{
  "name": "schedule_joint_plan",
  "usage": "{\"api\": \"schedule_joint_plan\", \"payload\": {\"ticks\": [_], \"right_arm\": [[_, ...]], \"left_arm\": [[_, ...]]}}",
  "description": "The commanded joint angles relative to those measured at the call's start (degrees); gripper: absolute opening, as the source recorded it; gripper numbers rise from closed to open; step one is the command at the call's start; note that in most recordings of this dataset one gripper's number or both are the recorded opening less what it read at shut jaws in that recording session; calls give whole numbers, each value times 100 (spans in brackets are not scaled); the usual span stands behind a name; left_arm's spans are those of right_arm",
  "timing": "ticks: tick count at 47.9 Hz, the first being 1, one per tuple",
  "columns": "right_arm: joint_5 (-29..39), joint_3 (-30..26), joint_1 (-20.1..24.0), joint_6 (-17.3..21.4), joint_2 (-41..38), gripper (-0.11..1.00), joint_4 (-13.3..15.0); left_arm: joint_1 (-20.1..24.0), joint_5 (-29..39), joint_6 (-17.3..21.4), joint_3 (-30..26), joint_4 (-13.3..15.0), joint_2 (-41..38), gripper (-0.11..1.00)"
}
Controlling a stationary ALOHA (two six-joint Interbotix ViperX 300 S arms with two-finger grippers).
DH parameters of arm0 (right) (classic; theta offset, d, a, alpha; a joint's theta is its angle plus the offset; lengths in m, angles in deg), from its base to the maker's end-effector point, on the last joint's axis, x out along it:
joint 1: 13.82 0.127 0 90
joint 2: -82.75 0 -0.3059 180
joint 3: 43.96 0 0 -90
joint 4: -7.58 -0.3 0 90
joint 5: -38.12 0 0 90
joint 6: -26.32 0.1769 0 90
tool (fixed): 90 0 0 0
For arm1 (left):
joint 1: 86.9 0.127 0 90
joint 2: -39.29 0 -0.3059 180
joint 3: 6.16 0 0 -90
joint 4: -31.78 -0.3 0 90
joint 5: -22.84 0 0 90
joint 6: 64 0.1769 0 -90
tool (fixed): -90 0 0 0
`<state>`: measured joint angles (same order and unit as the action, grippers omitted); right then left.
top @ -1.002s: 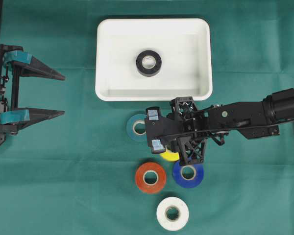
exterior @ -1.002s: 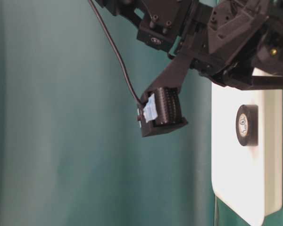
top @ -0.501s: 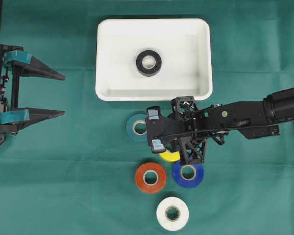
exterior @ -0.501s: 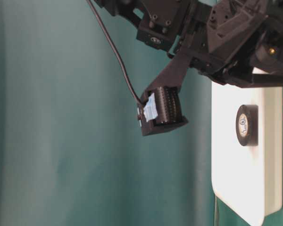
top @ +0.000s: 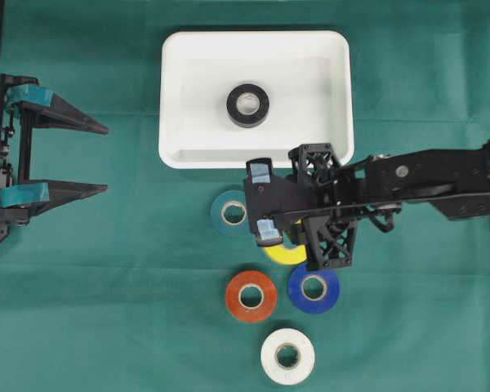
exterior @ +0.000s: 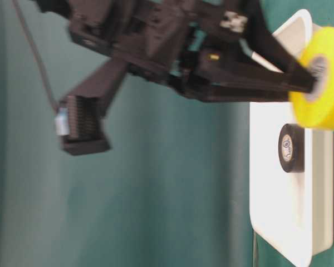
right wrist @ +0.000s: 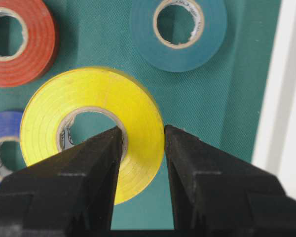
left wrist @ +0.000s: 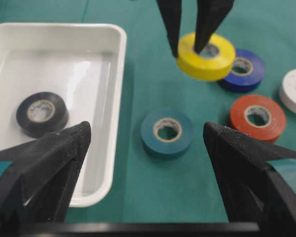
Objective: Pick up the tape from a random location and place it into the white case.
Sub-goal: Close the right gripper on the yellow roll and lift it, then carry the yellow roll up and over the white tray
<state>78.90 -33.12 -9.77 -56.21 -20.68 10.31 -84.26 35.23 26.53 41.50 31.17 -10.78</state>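
Your yellow tape [left wrist: 205, 56] hangs above the green cloth just off the white case's [top: 174, 157] near rim, its wall pinched by the right gripper [right wrist: 140, 148]. Carry it level over that rim, clear of the black roll [top: 247, 104]. The left gripper [top: 65, 153] idles wide open at the cloth's left edge.

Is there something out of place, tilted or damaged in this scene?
Nothing looks damaged or spilled. Only the yellow tape roll is off the cloth: the right gripper pinches its wall, one finger through the core, so it hangs tilted. The black roll lies flat in the white case.
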Motion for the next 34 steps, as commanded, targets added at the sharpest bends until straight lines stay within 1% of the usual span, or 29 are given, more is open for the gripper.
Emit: {"api": "schedule_joint_plan", "payload": {"ticks": [1,19,34], "right_arm": [[229,-255,9,26,325,30,9],[1081,-712,26,26,747,30,9],[1151,-738,53,26,747,30,9]], "left_arm": [[0,-53,0,-79,9,-26,95],[0,-53,0,-79,9,-26,95],[-9,-53,0,-79,9,-26,95]]}}
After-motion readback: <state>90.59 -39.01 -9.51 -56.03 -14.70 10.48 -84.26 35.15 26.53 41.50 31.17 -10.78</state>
